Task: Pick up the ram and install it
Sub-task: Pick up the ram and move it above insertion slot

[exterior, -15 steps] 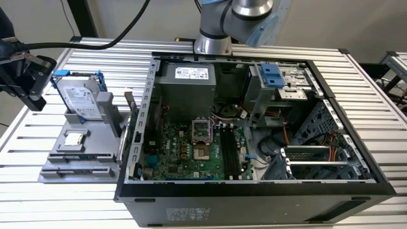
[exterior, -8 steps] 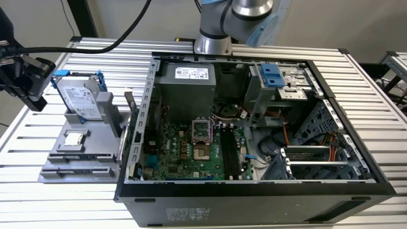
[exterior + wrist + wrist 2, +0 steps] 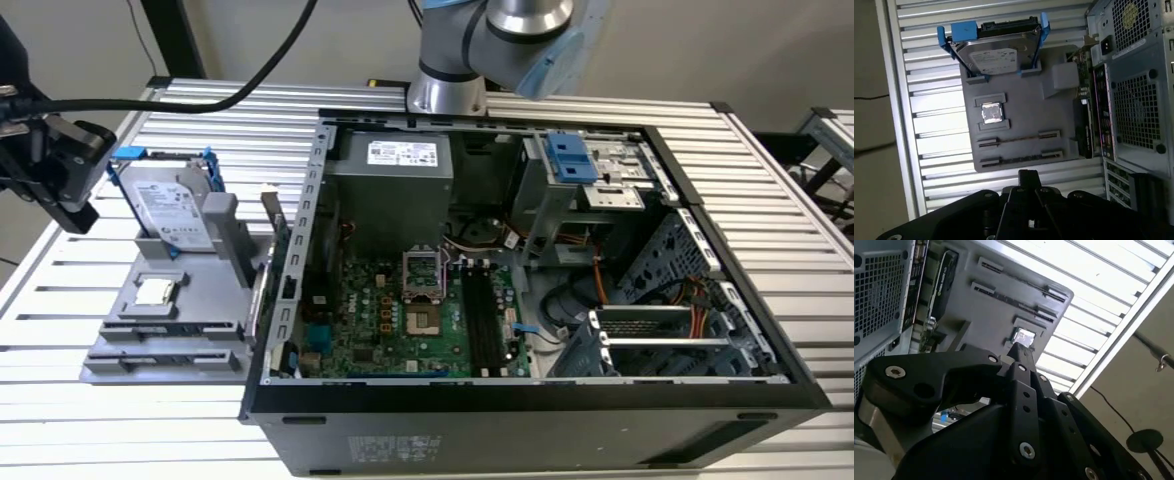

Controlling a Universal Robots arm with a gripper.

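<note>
The task looks barely begun. The gripper point(image 3: 1028, 176) carries nothing. In both wrist views its fingers come together to 1 narrow tip with no gap and nothing between them, so I judge it clenched on air. In the exterior view it hangs off to that view's left, above the metal slatted table and apart from the grey parts tray point(image 3: 1024, 107).

On that tray sit the hard drive point(image 3: 996, 55) in its blue bracket and the small square processor chip point(image 3: 992, 113). Beyond the chip are 2 rows of low holders. The thin strip standing on edge in the outer row appears to be the ram point(image 3: 1019, 160), though it is seen edge-on and I cannot be sure. The gripper does not touch it.

Inside the open computer case point(image 3: 534, 410), the long black memory slots point(image 3: 487, 320) on the motherboard point(image 3: 400, 320) look unfilled. By this showing, both the pick-up and the installing remain to be done.
</note>
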